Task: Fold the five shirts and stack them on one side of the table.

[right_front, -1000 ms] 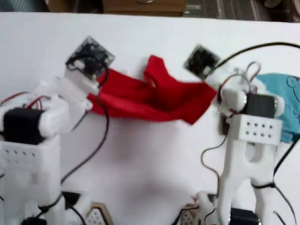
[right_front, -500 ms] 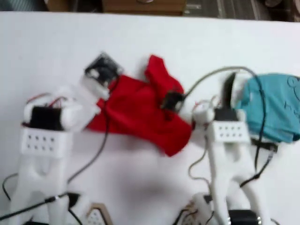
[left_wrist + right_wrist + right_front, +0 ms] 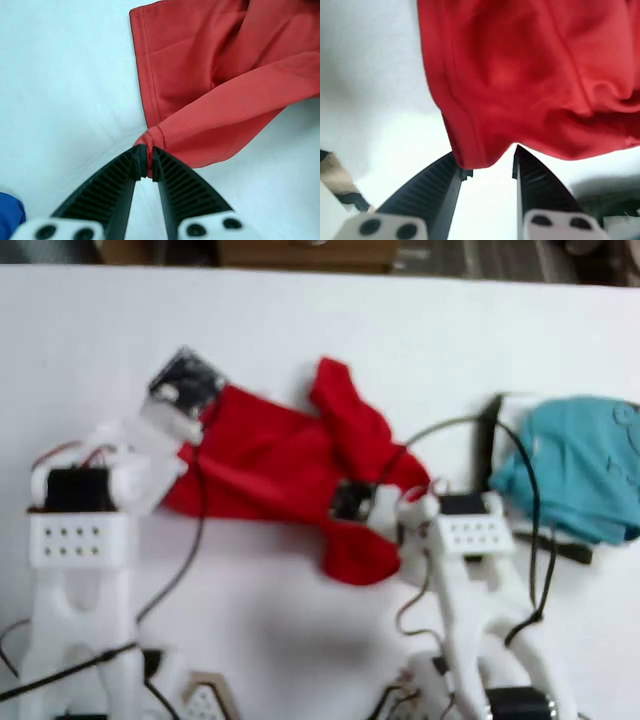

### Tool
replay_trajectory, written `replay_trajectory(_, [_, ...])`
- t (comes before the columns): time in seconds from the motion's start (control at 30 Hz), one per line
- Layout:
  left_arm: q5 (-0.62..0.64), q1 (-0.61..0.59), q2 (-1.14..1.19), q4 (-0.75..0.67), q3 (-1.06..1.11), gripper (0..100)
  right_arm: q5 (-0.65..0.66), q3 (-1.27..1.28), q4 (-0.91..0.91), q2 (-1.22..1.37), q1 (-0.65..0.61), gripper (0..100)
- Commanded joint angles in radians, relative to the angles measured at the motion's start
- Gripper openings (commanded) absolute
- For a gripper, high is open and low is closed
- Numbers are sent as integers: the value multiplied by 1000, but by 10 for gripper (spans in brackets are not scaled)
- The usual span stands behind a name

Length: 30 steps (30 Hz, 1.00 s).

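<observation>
**Red shirt pinched at 1 end, loose at the other**

The red shirt [image 3: 270,460] lies crumpled in the middle of the white tabletop [image 3: 400,330], with 1 sleeve [image 3: 335,390] pointing toward the far edge. At the shirt's end nearest the left arm [image 3: 75,530], the left jaws are clamped tight on a hemmed corner [image 3: 148,137]. At the shirt's other end, by the right arm [image 3: 470,535], the right jaws stand apart, with a rolled fold [image 3: 470,150] at their tips, unpinched. Past that end, apart from the red shirt, a teal shirt [image 3: 575,465] lies bunched. A scrap of blue cloth [image 3: 10,215] shows beside the left jaws.
</observation>
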Motion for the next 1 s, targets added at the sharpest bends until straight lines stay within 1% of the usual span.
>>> replay_trajectory(0.0, [-5, -11, -29, -15, -5, 22, 8, 0, -33, -38, -12, 146])
replay_trajectory(0.1, [-2, -11, -29, -14, -2, 22, 8, -2, -36, -35, -18, 147])
replay_trajectory(0.47, [3, -11, -29, -12, -2, 22, 8, 34, -38, -30, -145, 142])
replay_trajectory(0.53, [3, -11, -31, -11, -2, 22, 8, 32, -38, -30, -145, 104])
replay_trajectory(0.63, [3, -11, -34, -11, -2, 22, 8, 32, -62, -30, -130, 11])
replay_trajectory(0.67, [3, -11, -34, -11, -2, 22, 8, 32, -68, -30, -113, 23])
replay_trajectory(0.77, [3, -11, -34, -11, -1, 22, 12, 12, -90, -39, -68, 20])
replay_trajectory(0.97, [3, -11, -34, -5, -1, 22, 135, -150, -45, -41, 76, 21])
